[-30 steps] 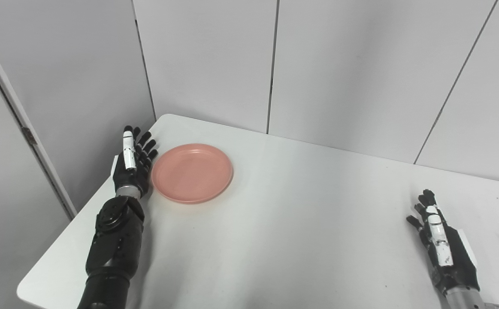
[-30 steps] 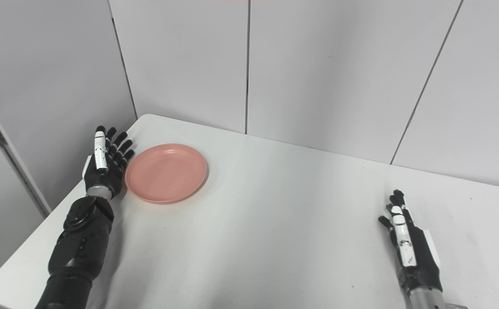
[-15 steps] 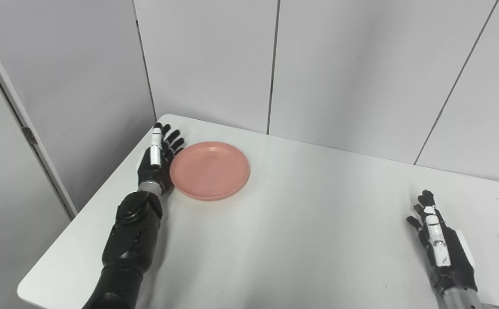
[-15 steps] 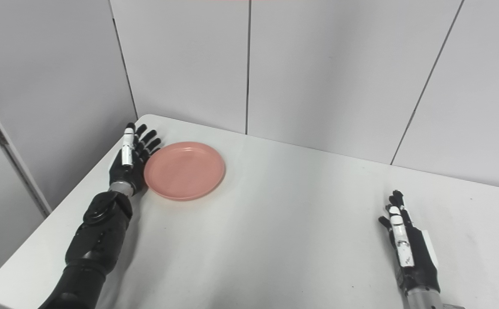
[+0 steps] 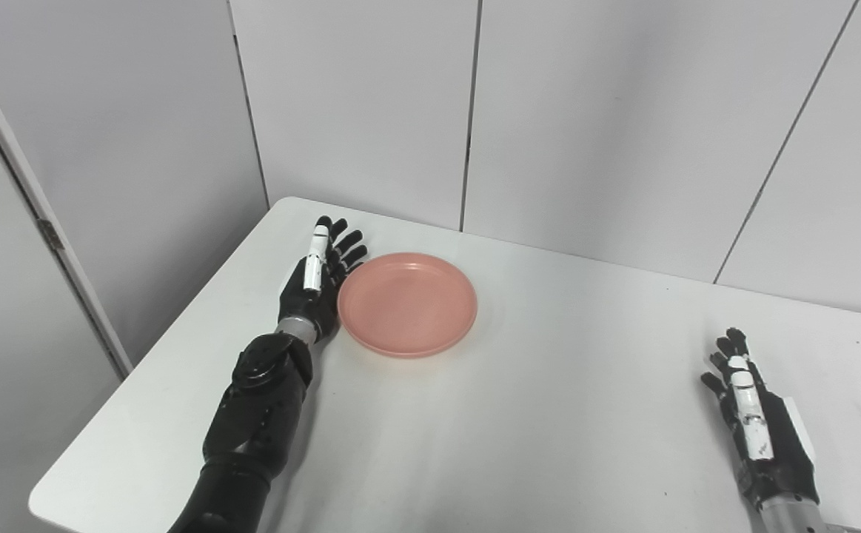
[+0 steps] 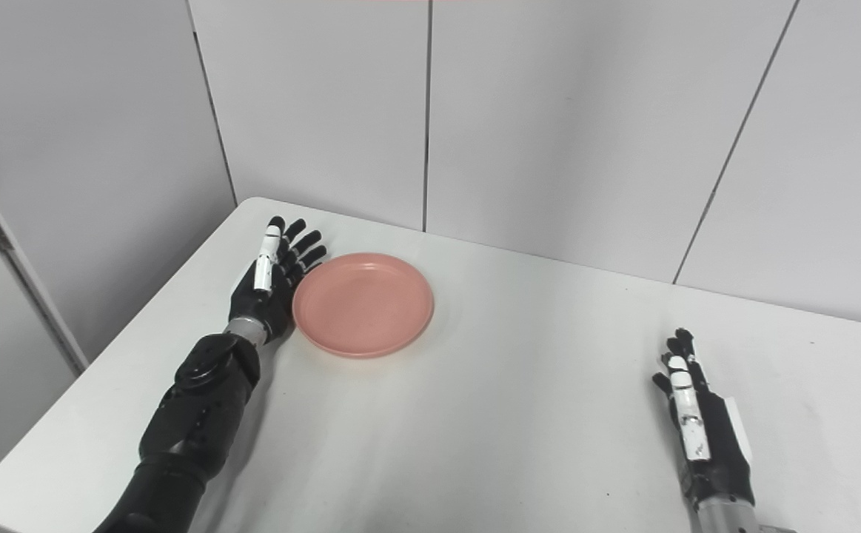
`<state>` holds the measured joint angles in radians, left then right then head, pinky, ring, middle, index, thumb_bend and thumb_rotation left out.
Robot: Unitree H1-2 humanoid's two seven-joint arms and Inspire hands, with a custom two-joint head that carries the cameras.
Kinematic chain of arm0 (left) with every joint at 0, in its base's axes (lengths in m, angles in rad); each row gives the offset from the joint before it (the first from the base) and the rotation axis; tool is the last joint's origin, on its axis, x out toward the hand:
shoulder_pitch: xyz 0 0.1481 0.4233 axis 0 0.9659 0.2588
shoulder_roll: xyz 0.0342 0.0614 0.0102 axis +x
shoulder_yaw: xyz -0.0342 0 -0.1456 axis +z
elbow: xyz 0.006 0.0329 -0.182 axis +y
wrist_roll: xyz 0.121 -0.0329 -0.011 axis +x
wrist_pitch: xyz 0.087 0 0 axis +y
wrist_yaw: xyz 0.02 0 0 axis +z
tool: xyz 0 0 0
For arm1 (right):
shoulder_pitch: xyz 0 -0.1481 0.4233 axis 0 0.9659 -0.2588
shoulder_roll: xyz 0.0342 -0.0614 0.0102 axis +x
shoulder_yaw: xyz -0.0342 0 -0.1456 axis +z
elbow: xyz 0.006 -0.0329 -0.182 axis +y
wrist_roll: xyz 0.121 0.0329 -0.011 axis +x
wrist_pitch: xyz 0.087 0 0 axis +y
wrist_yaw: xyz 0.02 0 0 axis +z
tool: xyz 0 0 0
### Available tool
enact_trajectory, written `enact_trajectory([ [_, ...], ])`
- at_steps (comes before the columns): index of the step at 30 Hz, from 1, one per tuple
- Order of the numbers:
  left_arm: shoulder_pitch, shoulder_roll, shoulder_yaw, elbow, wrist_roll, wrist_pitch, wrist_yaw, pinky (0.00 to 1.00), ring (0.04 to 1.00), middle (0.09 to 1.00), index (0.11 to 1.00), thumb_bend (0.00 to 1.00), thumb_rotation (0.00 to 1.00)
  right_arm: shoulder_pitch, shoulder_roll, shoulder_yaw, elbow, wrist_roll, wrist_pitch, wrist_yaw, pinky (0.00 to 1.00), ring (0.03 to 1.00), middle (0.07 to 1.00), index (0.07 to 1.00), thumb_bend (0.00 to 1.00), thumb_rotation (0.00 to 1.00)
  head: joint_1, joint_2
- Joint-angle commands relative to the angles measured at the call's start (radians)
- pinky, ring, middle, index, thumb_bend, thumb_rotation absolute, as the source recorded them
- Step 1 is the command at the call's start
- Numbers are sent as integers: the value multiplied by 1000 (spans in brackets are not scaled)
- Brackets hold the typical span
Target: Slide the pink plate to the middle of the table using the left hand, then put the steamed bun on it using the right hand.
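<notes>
**Left hand against the pink plate's rim**

The pink plate (image 5: 407, 304) lies flat on the white tabletop (image 5: 519, 414), in its far-left part. The left hand (image 5: 317, 285) stands on edge just left of the plate, palm against the rim, its fingers (image 5: 346, 249) straight and spread, holding nothing. The right hand (image 5: 759, 433) rests near the right edge of the tabletop, well apart from the plate, fingers extended and apart, empty. At the right eye view's lower right edge, a pale sliver shows; what it is cannot be told.
</notes>
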<state>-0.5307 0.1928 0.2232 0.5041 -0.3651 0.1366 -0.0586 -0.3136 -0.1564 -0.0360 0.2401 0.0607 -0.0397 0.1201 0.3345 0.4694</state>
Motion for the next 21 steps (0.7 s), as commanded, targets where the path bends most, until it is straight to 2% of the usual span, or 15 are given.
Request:
enact_trajectory([
  [1,19,-18,-22,11,13,56,-16,931,914,917,924,522,1000,1,2,3,1,-3,17,-1,991,976,983,998,137,1000,-4,1],
  [13,43,-45,-99,-54,38,94,-58,895,885,892,902,526,1000,-1,15,16,6,-25,28,-17,992,979,986,1000,164,1000,-71,17],
  [21,75,-73,-137,-146,21,162,-109,921,905,911,917,513,1000,3,33,20,-2,-27,35,-23,976,970,977,993,195,1000,-131,26],
])
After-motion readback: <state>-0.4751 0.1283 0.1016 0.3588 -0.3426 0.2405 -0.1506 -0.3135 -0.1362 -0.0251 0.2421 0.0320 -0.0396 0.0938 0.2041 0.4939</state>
